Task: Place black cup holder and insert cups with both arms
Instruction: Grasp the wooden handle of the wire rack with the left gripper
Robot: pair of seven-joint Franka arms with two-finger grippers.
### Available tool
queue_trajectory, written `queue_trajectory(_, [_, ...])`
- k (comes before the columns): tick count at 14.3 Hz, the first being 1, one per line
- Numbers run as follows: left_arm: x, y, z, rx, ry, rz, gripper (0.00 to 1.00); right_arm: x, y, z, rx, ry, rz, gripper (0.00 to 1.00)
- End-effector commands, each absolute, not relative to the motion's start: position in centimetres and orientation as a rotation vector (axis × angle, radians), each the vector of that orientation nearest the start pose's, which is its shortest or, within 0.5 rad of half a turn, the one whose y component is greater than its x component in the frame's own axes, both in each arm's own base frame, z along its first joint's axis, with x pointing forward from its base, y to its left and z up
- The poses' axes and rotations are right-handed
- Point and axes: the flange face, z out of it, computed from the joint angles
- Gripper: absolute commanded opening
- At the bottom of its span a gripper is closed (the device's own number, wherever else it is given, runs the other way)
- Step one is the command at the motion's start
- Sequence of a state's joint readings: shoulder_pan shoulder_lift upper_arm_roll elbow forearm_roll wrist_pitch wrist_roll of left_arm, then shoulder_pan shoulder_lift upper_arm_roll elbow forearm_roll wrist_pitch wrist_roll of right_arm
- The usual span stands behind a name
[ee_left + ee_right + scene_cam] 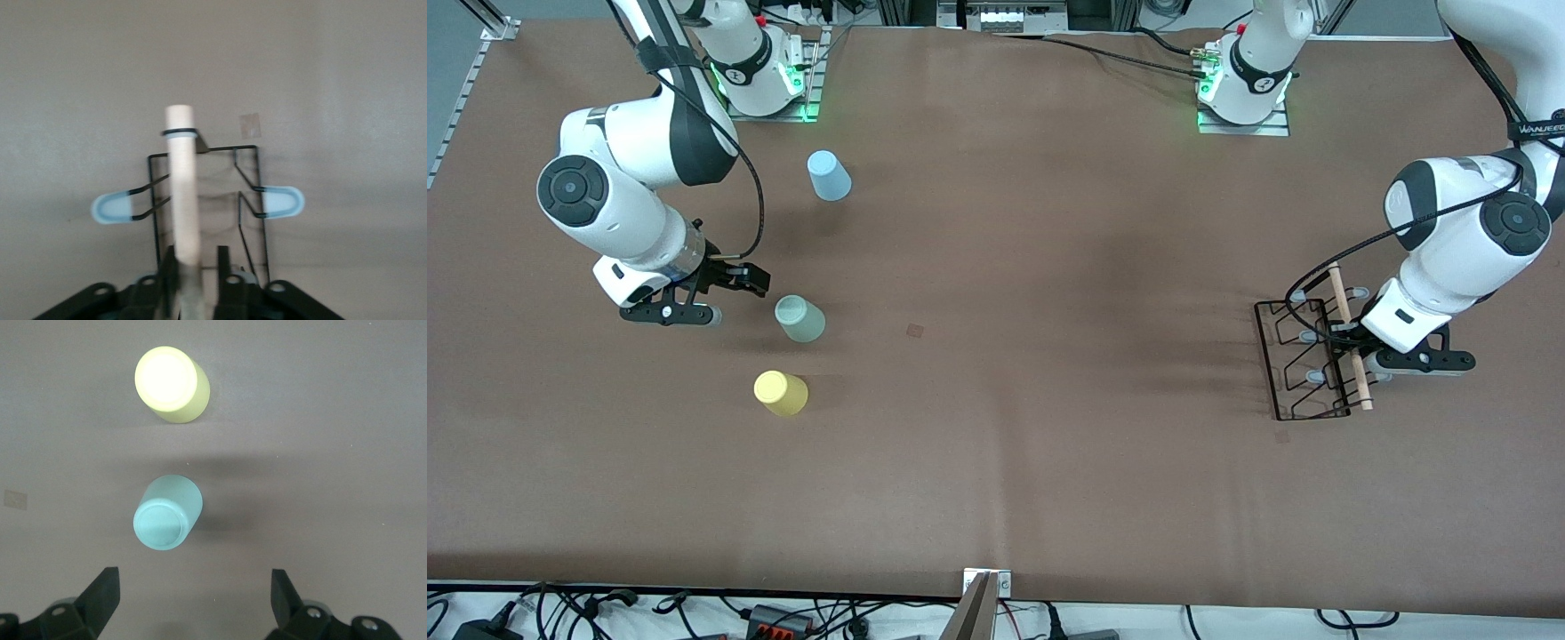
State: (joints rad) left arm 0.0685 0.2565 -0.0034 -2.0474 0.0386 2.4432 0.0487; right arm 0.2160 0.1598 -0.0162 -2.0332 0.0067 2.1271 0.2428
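Note:
The black cup holder (1303, 360) stands on the table at the left arm's end, its wooden rod (1347, 333) on top. My left gripper (1352, 342) is down over the rod. In the left wrist view the rod (181, 187) runs between the narrowly open fingers (168, 263): one touches it, with a gap at the other. My right gripper (738, 284) is wide open and empty beside the mint cup (799, 318). The yellow cup (781, 393) is nearer the camera and the blue cup (829, 175) farther. The right wrist view shows the mint cup (167, 513) and yellow cup (172, 384) ahead of the open gripper (193, 587).
All three cups stand upside down at the right arm's end of the brown table (1049, 267). A small tape mark (914, 331) lies near the middle. Pale blue peg tips (280, 201) stick out on both sides of the holder.

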Motion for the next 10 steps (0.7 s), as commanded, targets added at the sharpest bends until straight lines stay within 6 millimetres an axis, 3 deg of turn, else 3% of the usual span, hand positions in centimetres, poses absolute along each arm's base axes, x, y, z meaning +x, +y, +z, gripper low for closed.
queue_trajectory(1, [59.8, 4.2, 33.7, -3.086, 0.038, -0.219, 0.09, 56.2, 11.3, 36.7, -3.146, 0.054, 0.114, 1.0])
queue_trajectory(5, [60.1, 4.3, 35.0, -3.087, 0.02, -0.205, 0.01, 56.3, 11.3, 36.5, -3.146, 0.056, 0.111, 1.0])
queue_trajectory(8, [60.8, 4.3, 37.7, -3.09, 0.014, -0.155, 0.01, 56.3, 11.3, 36.5, -3.146, 0.054, 0.109, 1.0])
queue_trajectory(10, [61.2, 3.1, 39.7, -3.093, 0.036, -0.107, 0.01, 56.2, 11.2, 36.4, -3.147, 0.056, 0.116, 1.0])
